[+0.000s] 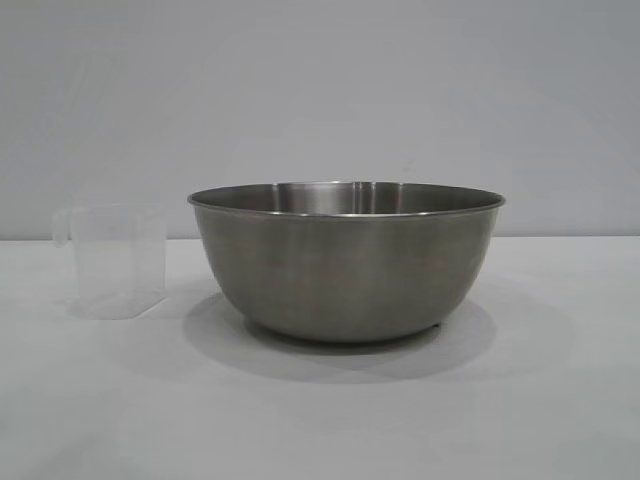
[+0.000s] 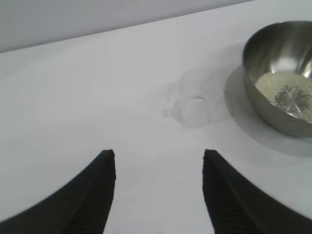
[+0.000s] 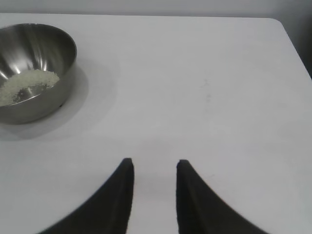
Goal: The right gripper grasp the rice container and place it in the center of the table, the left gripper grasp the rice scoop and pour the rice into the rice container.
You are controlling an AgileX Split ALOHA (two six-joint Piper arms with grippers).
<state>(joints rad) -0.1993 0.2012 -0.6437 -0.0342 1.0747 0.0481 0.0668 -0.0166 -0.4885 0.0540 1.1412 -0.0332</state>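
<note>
Black fingers (image 2: 105,170) apart; steel rice container (image 1: 346,260) holds off-white rice (image 2: 285,90)

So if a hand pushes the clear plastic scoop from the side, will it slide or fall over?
The rice scoop looks empty, thin-walled and taller than its narrow base, so it is probably very light and may tip rather than slide. Its smooth plastic on the bare white table could also skid easily. The handle sits near the rim, which might pull it over that way.

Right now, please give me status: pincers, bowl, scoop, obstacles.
Left pincer and right pincer open, empty, over bare table. Rice in rice container. Rice scoop upright beside it, apparently empty. Nothing in the way.
</note>
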